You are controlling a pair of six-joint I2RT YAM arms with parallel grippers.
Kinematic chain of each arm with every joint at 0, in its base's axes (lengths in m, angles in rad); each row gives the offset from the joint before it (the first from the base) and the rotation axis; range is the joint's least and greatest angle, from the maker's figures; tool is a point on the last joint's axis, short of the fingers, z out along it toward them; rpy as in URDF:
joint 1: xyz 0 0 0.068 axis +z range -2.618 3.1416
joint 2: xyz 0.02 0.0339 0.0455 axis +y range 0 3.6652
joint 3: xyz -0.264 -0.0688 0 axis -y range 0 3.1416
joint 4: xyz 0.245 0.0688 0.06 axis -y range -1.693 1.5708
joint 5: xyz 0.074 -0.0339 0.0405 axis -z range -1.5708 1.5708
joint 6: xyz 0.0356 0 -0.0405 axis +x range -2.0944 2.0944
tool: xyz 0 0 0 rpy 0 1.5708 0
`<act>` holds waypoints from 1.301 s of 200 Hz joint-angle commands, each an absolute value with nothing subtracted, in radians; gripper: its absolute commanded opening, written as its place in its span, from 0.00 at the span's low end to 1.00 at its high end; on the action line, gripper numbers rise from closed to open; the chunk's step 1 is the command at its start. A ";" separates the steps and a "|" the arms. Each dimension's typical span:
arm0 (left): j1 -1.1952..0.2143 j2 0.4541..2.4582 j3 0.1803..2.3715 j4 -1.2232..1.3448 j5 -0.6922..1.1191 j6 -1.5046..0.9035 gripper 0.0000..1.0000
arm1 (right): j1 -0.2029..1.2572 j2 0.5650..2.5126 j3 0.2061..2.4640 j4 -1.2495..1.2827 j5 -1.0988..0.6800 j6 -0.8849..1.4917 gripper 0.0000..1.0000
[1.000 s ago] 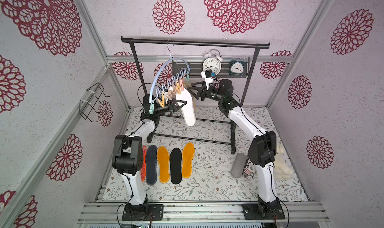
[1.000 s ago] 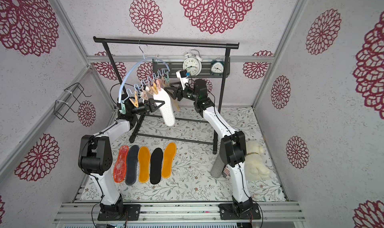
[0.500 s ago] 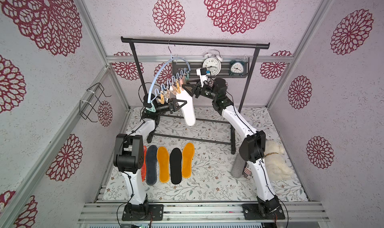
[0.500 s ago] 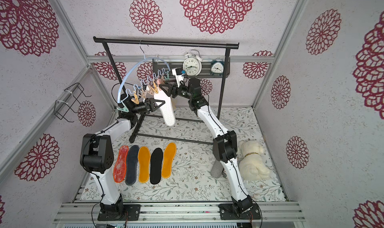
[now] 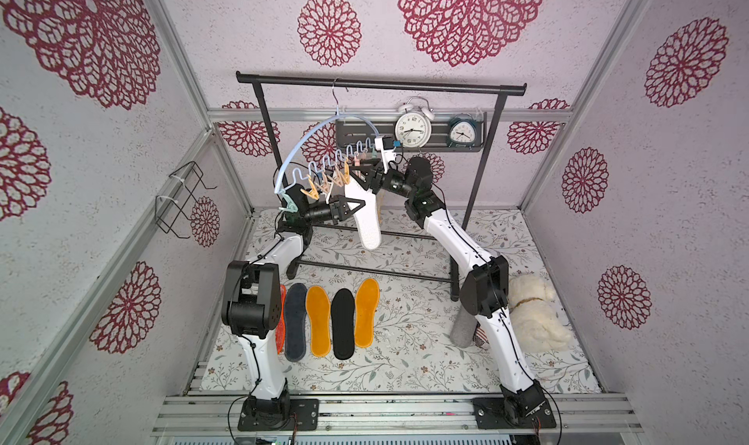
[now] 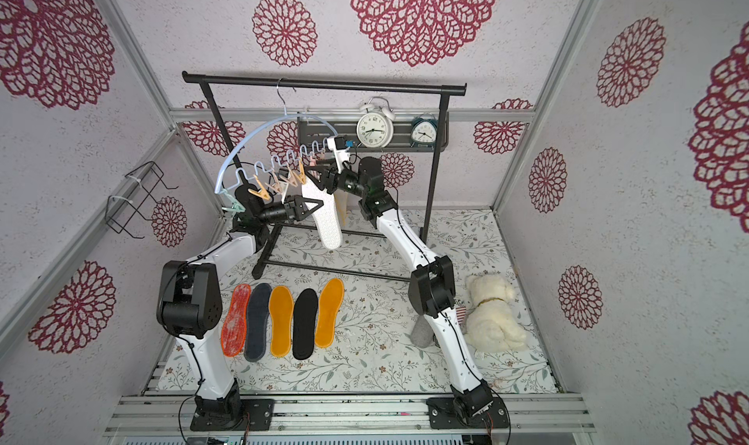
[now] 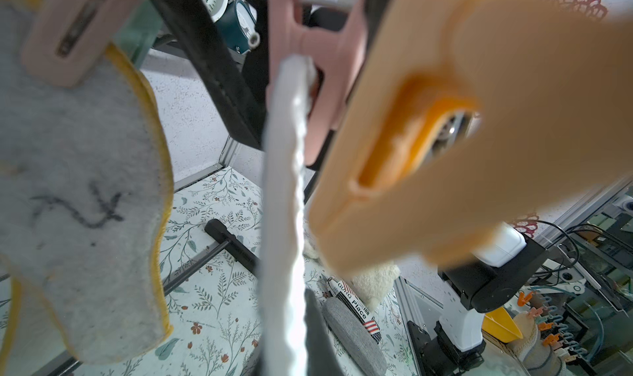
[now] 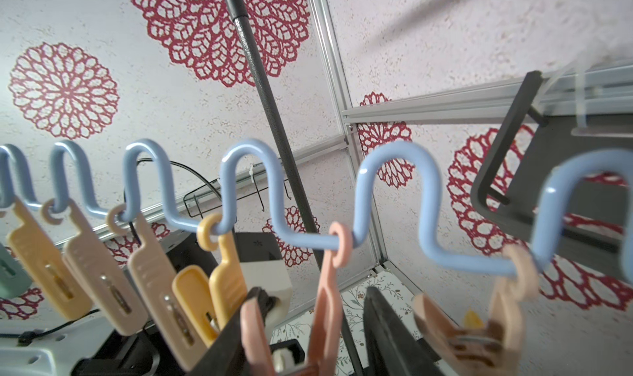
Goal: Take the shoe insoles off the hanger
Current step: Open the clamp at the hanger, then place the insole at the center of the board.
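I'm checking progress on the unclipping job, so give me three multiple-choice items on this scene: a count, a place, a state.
1. How many insoles lie on the mat? A three; B five; C seven.
2. Where is the white insole? A hanging from the hanger; B flat on the mat; C rolled up on the mat.
3. The left gripper has jaws: A wide open; B out of view; C shut on the white insole.
Answers: B, five lie in a row; A, a pink clothespin clips it; C, they pinch its edge.
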State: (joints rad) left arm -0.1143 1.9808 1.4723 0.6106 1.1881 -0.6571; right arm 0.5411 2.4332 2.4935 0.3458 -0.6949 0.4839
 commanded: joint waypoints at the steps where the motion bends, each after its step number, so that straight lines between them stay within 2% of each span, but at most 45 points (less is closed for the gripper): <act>1: -0.119 1.974 1.470 0.572 1.207 -0.628 0.00 | 0.534 2.424 2.528 0.428 -0.699 0.509 0.49; 50: -0.115 1.974 1.474 0.533 1.207 -0.605 0.00 | 0.530 2.430 2.528 0.442 -0.713 0.509 0.38; 86: -0.112 1.927 1.471 0.493 1.196 -0.580 0.00 | 0.530 2.433 2.528 0.450 -0.703 0.505 0.15; 119: -0.110 1.892 1.454 0.376 1.167 -0.500 0.00 | 0.530 2.438 2.528 0.442 -0.691 0.492 0.13; 163: -0.136 1.757 1.364 -0.076 1.019 -0.267 0.00 | 0.526 2.444 2.528 0.436 -0.653 0.479 0.13; 186: -0.218 1.624 1.215 -0.169 0.884 -0.269 0.00 | 0.523 2.447 2.528 0.426 -0.647 0.471 0.13; 222: -0.421 1.437 1.114 -0.345 0.525 -0.364 0.00 | 0.516 2.450 2.527 0.410 -0.626 0.463 0.13; 232: -0.479 1.403 1.112 -0.393 0.377 -0.441 0.00 | 0.514 2.453 2.528 0.405 -0.618 0.462 0.13; 247: -0.550 1.384 1.138 -0.502 0.277 -0.516 0.00 | 0.510 2.451 2.527 0.386 -0.609 0.451 0.13; 260: -0.621 1.397 1.179 -0.631 0.121 -0.601 0.00 | 0.505 2.448 2.528 0.363 -0.598 0.442 0.13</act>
